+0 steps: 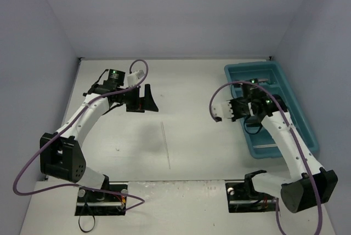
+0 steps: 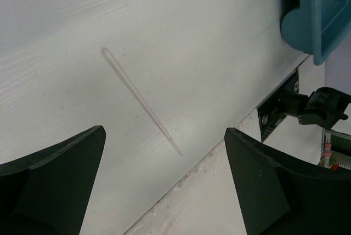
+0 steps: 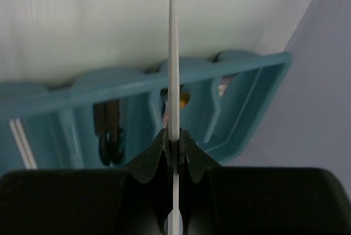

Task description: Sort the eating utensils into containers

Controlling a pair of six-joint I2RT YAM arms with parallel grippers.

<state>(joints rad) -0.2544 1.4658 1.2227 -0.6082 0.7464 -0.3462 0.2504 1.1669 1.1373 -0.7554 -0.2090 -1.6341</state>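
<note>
"Right wrist view: what had the right gripper [image 3: 174, 136] got?"

"Its jaws were pinched shut on a thin white stick [image 3: 173, 54], which ran straight ahead past the fingertips, roughly in line with the long compartments of the teal tray [image 3: 82, 95] just beyond. What looked like matching sticks [image 3: 19, 142] lay in the compartment at the far left of that view — a sideways shift away, I'd judge."

"And the left gripper [image 2: 164, 136]?"

"Spread wide, empty, above a loose stick [image 2: 137, 95] lying slantwise on the table [image 2: 219, 38] — nearer that arm."
</note>
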